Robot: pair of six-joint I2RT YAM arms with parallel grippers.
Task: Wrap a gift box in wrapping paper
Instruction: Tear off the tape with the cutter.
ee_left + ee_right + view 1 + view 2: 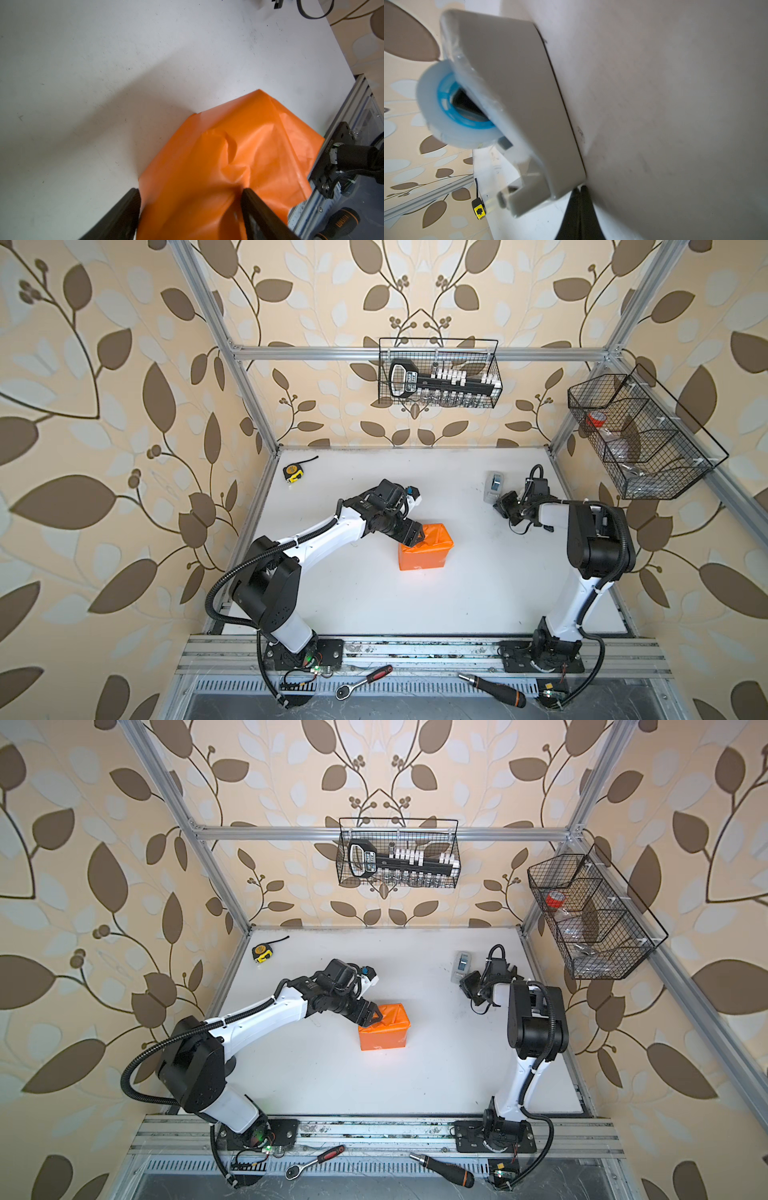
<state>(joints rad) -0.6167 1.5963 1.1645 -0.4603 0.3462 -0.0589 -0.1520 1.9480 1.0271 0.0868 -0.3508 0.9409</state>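
Left pincer [191,192] straddles the wrapping paper [239,141], jaws spread.

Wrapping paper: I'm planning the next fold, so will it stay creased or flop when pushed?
Probably floppy, not stiff: the wrapping paper puckers softly where the left gripper presses it. It likely keeps folds reasonably well, since its folded corners look crisp. Its sheen hints it may slip in a grip.

The left arm [320,537] and right arm [575,603] wear glossy white link shells between matte black joint housings. Ribbed black cable conduit [266,551] loops beside each. The left gripper [190,190] has flat, tapering black fingers [257,209].
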